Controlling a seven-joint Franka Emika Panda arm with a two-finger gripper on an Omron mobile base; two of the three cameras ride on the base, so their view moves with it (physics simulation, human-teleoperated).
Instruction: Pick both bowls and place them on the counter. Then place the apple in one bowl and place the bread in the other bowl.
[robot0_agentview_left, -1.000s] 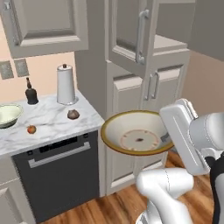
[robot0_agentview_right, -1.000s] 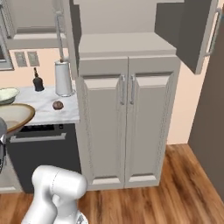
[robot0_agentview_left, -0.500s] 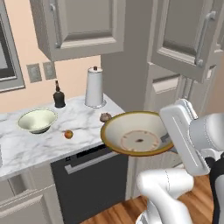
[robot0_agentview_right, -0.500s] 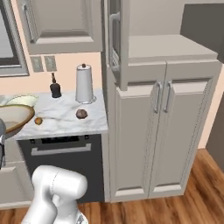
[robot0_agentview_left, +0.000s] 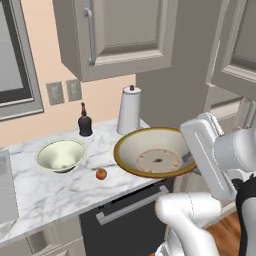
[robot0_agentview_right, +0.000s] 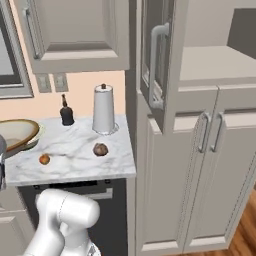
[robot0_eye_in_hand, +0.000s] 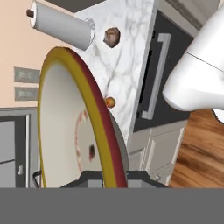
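My gripper (robot0_agentview_left: 189, 160) is shut on the right rim of the tan bowl (robot0_agentview_left: 154, 153), which hangs level over the front edge of the counter (robot0_agentview_left: 40, 192). The hand view shows this bowl (robot0_eye_in_hand: 65, 122) edge-on, its golden-brown rim pinched at my gripper (robot0_eye_in_hand: 114, 178). The pale cream-green bowl (robot0_agentview_left: 61, 154) stands on the marble to the left. The apple (robot0_agentview_left: 101, 173) lies between the two bowls, near the front edge. The bread (robot0_agentview_right: 100, 149) rests at the counter's right end, in front of the paper towel roll, with the apple (robot0_agentview_right: 44, 159) to its left.
A white paper towel roll (robot0_agentview_left: 129, 110) and a dark bottle (robot0_agentview_left: 85, 122) stand by the back wall. Wall cabinets (robot0_agentview_left: 120, 35) hang above the counter. A dark appliance front with a bar handle (robot0_agentview_left: 131, 205) sits under it. A tall cabinet with an open door (robot0_agentview_right: 157, 65) is on the right.
The base has moved and both views have shifted, so the marble counter now lies much closer and more in front. The tan bowl has stayed in my grip at the same spot relative to the arm.
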